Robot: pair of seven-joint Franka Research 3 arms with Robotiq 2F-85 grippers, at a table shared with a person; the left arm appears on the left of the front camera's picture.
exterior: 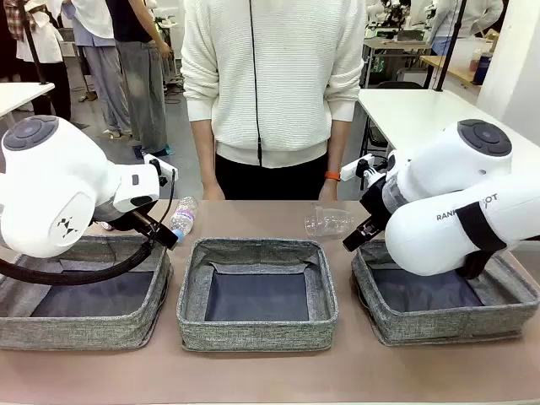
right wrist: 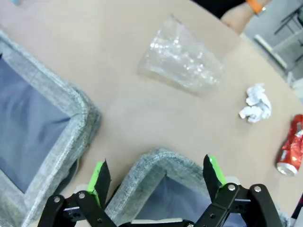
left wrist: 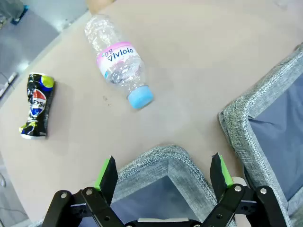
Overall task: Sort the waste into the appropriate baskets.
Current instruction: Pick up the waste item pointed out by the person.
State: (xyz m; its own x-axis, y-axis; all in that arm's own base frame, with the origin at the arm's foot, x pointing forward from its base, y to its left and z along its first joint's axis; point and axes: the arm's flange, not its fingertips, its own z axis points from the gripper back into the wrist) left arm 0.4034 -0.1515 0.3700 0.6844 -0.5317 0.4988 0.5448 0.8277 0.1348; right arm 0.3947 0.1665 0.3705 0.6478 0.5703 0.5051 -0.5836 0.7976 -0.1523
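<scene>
Baskets (exterior: 253, 246) of grey woven fabric, crinkled clear bottle (left wrist: 118, 64), crumpled paper wad (right wrist: 255, 109)

Bottle (exterior: 183, 218) and cup (exterior: 329, 223) — behind baskets (exterior: 253, 331)

Left end effector (left wrist: 163, 163): black, with bright green pads (left wrist: 102, 176). Just beyond its fingertips is a clear plastic bottle (left wrist: 118, 61) with a pink and white label band, dark blue lettering and a light blue cap. Farther out, off to one side, is a crushed dark multicoloured can (left wrist: 37, 106), black with blue, red, white and yellow patches.

Right end effector (right wrist: 156, 164): the same black and green. Ahead of it is a clear plastic cup (right wrist: 182, 61). Off to its side are a crumpled white paper wad (right wrist: 255, 104) and a crushed red can (right wrist: 291, 146) with a silver end.

Beneath both end effectors are three rectangular grey woven fabric baskets (exterior: 257, 333) with a speckled weave and dark slate-blue bottoms. They sit on a pale brown desk (exterior: 253, 371).
</scene>
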